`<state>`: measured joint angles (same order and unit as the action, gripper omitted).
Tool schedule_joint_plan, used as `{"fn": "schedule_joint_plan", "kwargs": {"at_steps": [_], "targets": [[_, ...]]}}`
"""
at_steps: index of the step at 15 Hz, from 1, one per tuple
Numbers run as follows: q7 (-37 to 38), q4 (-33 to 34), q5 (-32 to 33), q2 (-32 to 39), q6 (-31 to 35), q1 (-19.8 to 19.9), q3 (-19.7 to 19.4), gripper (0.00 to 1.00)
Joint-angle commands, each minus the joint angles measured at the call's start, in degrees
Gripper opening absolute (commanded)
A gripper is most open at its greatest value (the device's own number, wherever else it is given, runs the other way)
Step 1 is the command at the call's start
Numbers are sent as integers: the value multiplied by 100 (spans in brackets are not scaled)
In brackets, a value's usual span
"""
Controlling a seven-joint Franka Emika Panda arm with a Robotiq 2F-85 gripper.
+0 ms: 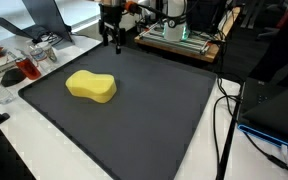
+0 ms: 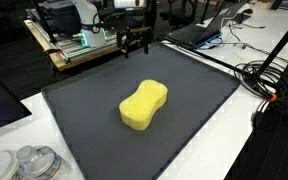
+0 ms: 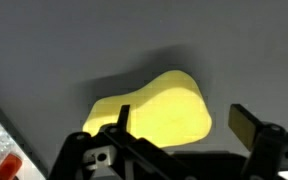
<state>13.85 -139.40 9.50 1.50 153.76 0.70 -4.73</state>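
A yellow peanut-shaped sponge (image 1: 91,86) lies on the dark grey mat (image 1: 154,120); it also shows in the other exterior view (image 2: 143,105). My gripper (image 1: 112,40) hangs high above the sponge, well clear of it, and shows in the other exterior view too (image 2: 134,44). In the wrist view the sponge (image 3: 159,112) lies below and between the spread fingers of my gripper (image 3: 179,125). The gripper is open and empty.
A red item and clear containers (image 1: 19,65) stand beside the mat. Clear lidded jars (image 2: 29,163) sit at a near corner. Equipment with a green light (image 1: 179,35) stands behind the mat. Cables (image 2: 269,75) and a laptop (image 2: 209,25) lie alongside.
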Motion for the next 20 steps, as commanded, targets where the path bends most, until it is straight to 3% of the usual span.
{"fn": "schedule_joint_plan", "kwargs": {"at_steps": [1,2,3,4,5,11,14,17,18,20], "targets": [[-1526,-933,-1575,-897,361,400,-195,100],[-2024,-945,-2065,-1060,217,444,-333,100],[-2487,-846,-2527,-1124,32,181,-779,100],[-2943,-738,-2946,-1162,-140,425,-743,100],[-3398,-594,-3312,-1190,-347,412,-992,100],[-4832,658,-4481,-632,-1642,677,-1901,100],[-5069,1408,-4777,-91,-2275,942,-1953,100],[-5242,2211,-5051,575,-2795,1230,-1744,100],[-4996,1546,-4727,-20,-2388,1280,-1644,100],[-5034,1934,-4806,345,-2564,1368,-1547,100]]}}
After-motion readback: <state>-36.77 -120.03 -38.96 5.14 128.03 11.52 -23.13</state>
